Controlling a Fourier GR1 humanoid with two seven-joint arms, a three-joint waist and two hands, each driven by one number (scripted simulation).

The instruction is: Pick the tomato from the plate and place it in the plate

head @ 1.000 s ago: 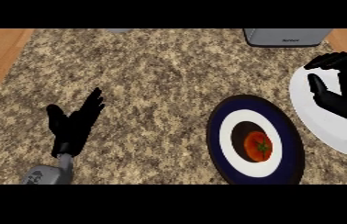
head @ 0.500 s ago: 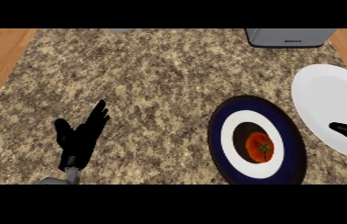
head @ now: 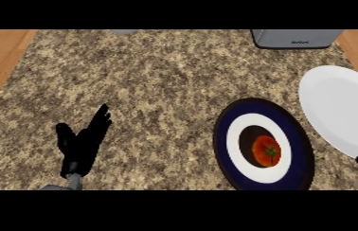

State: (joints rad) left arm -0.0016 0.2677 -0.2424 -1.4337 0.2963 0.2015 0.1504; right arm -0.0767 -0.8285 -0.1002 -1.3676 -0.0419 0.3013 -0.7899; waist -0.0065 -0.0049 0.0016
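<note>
One tomato (head: 266, 150) lies on the dark plate (head: 221, 139), beside a white plate (head: 328, 107); left hand (head: 79, 148) rests open at lower left, fingers straight

light: bright, even, diffuse | counter (head: 161, 83): uniformly lit edge to edge | white plate (head: 328, 102): brightest area, faint grey shading along its lower rim | left hand (head: 80, 145): near-black silhouette, little surface shading | distortion: dark-rimmed plate (head: 221, 140) looks stretched tall

A red tomato (head: 266, 151), a navy-and-white ringed plate (head: 222, 139), a plain white plate (head: 328, 107), a speckled brown counter (head: 161, 83).
</note>
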